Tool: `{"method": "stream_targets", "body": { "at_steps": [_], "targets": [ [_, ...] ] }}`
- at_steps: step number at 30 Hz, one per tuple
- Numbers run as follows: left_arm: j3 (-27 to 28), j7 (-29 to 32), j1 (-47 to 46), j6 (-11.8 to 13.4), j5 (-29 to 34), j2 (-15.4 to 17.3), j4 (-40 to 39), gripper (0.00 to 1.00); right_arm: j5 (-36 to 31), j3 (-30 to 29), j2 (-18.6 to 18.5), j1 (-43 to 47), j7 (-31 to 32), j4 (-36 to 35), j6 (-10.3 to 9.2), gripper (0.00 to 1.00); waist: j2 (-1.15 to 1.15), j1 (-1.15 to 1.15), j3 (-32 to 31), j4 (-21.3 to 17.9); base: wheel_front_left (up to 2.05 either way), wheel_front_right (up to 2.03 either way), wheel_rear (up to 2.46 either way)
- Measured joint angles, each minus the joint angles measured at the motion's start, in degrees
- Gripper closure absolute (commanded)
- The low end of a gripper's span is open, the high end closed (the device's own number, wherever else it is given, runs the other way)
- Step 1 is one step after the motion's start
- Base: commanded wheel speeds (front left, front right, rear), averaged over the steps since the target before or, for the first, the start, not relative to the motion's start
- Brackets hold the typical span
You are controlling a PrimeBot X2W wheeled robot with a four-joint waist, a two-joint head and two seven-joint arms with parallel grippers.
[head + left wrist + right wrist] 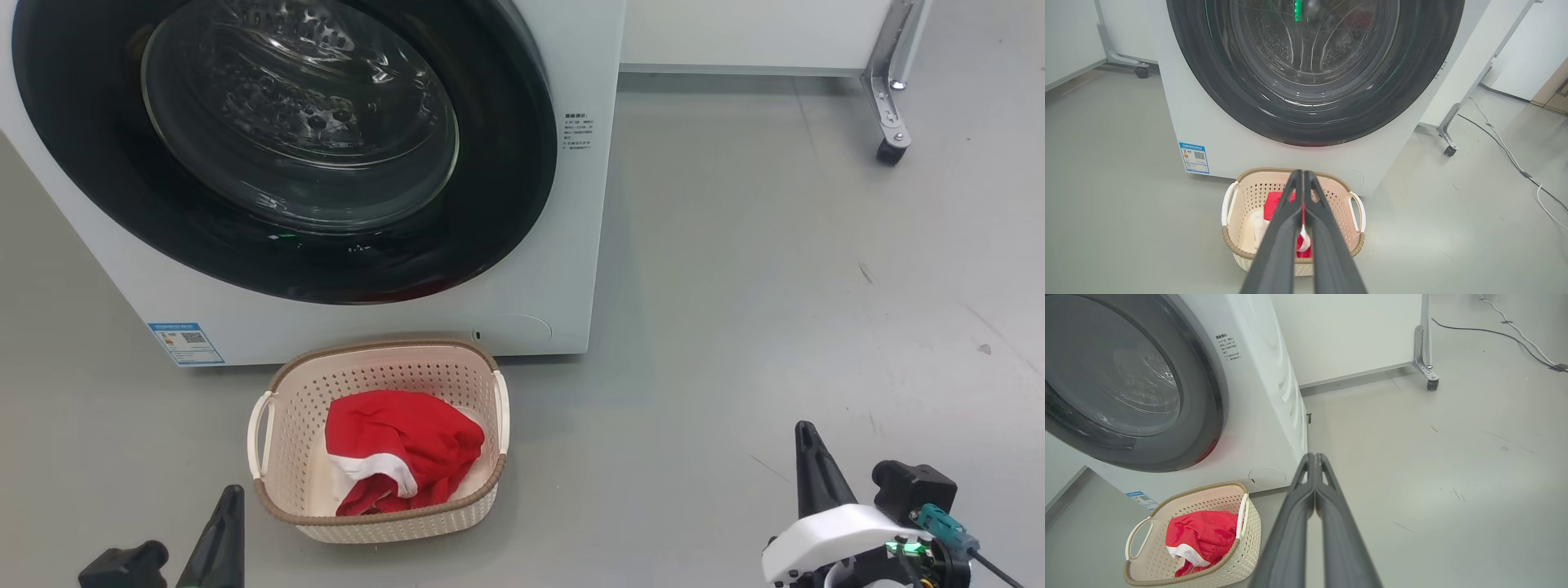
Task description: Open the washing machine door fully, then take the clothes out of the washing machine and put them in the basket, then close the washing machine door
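Left gripper (1303, 174) and right gripper (1314, 457) are both pinched fully together with nothing between the fingers. Each hangs low at the near edge of the scene, the left one just near-left of the basket (384, 347), the right one well apart to the right over bare floor (775, 286). In the basket lie the clothes (400, 449), a red bundle with white trim. Just beyond it stands the washing machine (571, 286), and the washing machine door (506, 163) sits flush against its front — the drum behind the glass looks empty. On that showing all three steps look done, the door-closing being the last. The next move likely calls for no more than a rest pose clear of basket and door.
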Motion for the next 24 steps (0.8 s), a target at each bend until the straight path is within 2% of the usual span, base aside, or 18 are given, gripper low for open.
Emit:
{"method": "stream_targets", "body": {
  "at_steps": [24],
  "targets": [
    [1.83,5.09,-1.16,0.0,-17.18,-0.82,-0.52,1.0,18.12,-4.07,-0.4,-0.29,4.63,-0.94,2.63,1.0,0.0,0.0,-0.2,-1.32,0.0,0.0,0.0]
  ]
}}
